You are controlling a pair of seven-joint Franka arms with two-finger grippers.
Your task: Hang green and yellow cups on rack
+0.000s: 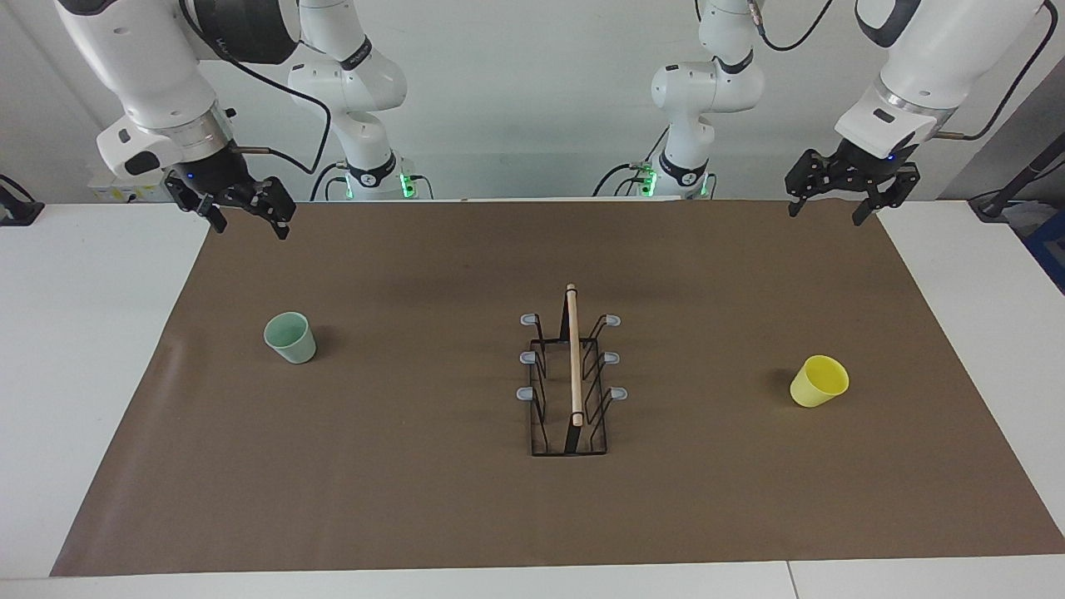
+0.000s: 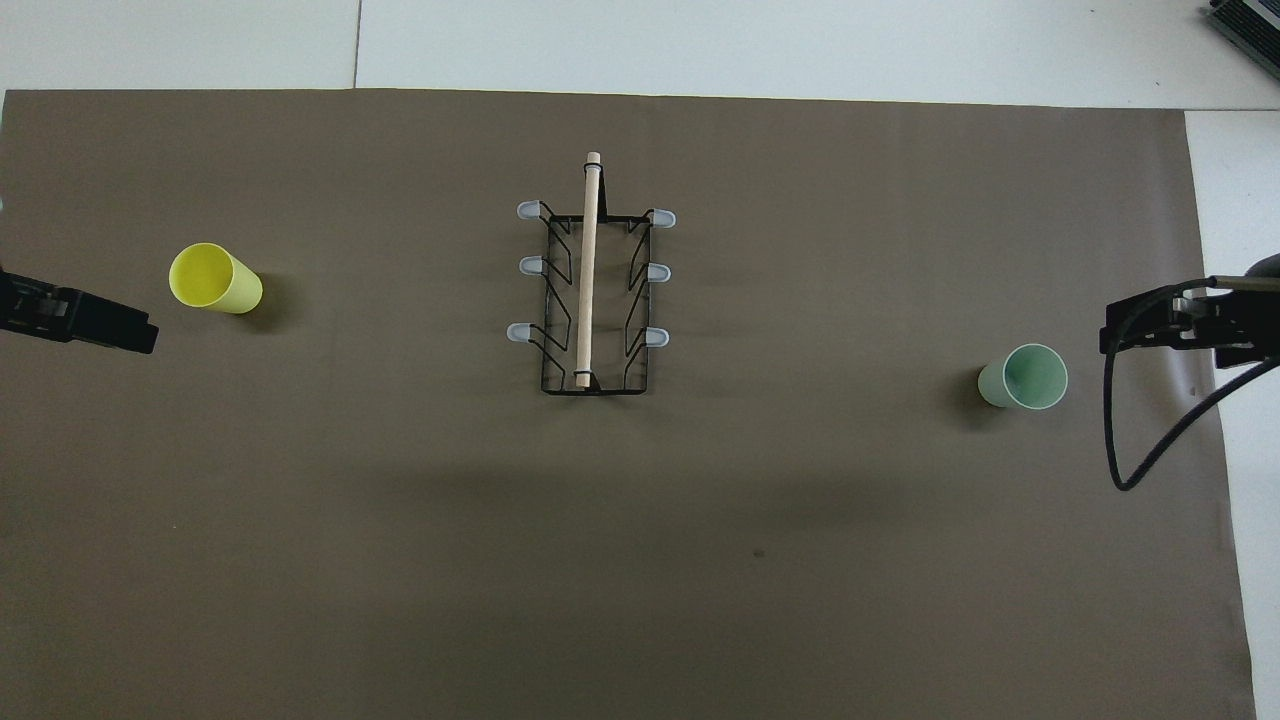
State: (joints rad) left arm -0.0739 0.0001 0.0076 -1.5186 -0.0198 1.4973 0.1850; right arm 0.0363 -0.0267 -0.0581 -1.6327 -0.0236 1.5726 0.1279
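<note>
Rack (image 1: pixel 572 374): a narrow black wire frame standing upright in the middle of the brown mat (image 1: pixel 416 499), with a light wooden rod (image 1: pixel 574 353) along its top running from near the robots to far from them; three grey-tipped pegs stick out on each side and all six are bare.
Green cup (image 1: pixel 291 337): stands upright, mouth up, on the mat toward the right arm's end of the table, well apart from the rack.
Yellow cup (image 1: pixel 819 381): stands mouth up on the mat toward the left arm's end, a little farther from the robots than the green cup and well apart from the rack.
Right gripper (image 1: pixel 250 218): hangs in the air over the mat near the green cup, at the right arm's end; fingers spread, holding nothing.
Left gripper (image 1: pixel 828 208): hangs over the mat near the yellow cup at the left arm's end; fingers spread, holding nothing.
Table (image 1: pixel 91 349): white, bare around the mat.
</note>
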